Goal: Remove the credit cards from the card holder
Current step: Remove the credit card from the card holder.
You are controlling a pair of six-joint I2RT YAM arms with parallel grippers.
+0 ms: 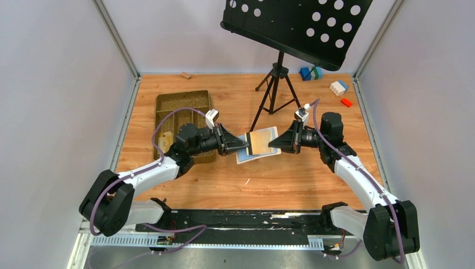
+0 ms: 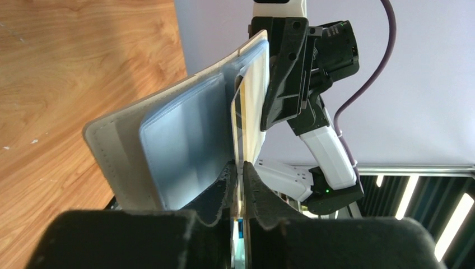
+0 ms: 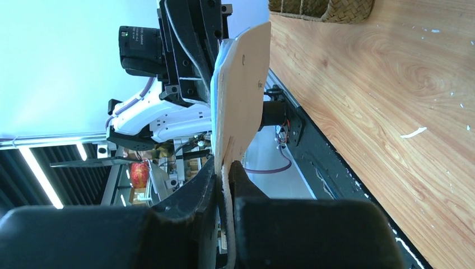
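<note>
The card holder (image 1: pixel 250 156) hangs open above the table's middle, held between both arms. Its cream cover (image 2: pixel 112 147) and light blue pockets (image 2: pixel 185 140) show in the left wrist view, its cream back (image 3: pixel 242 95) in the right wrist view. An orange-yellow credit card (image 1: pixel 262 140) with a dark stripe lies against the open holder. My left gripper (image 1: pixel 244 147) is shut on the card's edge (image 2: pixel 246 120), the pads (image 2: pixel 255 179) tight on either side. My right gripper (image 1: pixel 273 143) is shut on the holder's opposite edge (image 3: pixel 225 168). No other cards show.
A woven brown tray (image 1: pixel 185 103) lies at the back left, with a pale flat item (image 1: pixel 164 141) in its near compartment. A black tripod (image 1: pixel 274 89) carrying a perforated panel (image 1: pixel 297 25) stands behind the holder. Toy blocks (image 1: pixel 339 88) lie at the back right.
</note>
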